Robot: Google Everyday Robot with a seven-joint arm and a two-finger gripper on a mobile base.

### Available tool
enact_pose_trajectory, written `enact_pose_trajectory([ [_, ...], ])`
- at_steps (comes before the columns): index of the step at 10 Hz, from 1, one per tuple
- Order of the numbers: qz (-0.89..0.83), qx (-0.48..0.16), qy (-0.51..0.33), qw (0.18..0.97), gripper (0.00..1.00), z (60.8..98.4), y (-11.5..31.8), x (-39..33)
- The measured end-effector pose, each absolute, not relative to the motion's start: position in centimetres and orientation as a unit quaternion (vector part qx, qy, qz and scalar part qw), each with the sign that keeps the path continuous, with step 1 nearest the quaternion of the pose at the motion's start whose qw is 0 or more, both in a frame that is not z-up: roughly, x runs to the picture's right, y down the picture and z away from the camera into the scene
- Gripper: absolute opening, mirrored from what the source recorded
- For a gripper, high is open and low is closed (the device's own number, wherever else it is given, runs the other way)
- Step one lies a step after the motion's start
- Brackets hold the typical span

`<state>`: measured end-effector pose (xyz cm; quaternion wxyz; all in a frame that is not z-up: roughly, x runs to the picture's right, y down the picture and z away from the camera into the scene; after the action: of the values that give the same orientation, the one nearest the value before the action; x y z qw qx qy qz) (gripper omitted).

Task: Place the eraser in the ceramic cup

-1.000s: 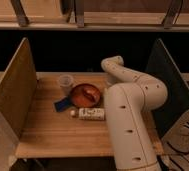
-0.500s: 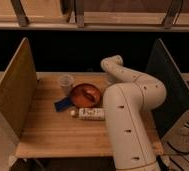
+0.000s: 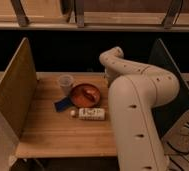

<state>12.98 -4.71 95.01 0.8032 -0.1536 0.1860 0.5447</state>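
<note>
Camera view | gripper: closed, hidden behind arm (image 3: 138,95), right of bowl (image 3: 85,95) | eraser: unseen, possibly in the jaws | cup (image 3: 65,82): upright, just beside bowl's back-left | risk: weak pinch drops eraser into bowl; arm's sweep tips cup

The pale arm (image 3: 138,95) rises from the lower right, bends sharply and curls back leftward; the gripper (hidden behind the forearm) is closed.

Single camera, high behind arm (image 3: 138,100), looks down at table (image 3: 53,131), mid-range; jaws hidden behind arm.
</note>
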Motion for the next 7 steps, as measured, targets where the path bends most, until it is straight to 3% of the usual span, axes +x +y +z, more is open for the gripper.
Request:
enact_pose_trajectory([
  [4, 0.46, -0.07, 0.081, 0.881, 0.0, 88.5, -10.3, 6.3],
  [7, 0.407, -0.061, 0.031, 0.911, 0.0, 85.9, -11.9, 0.6],
])
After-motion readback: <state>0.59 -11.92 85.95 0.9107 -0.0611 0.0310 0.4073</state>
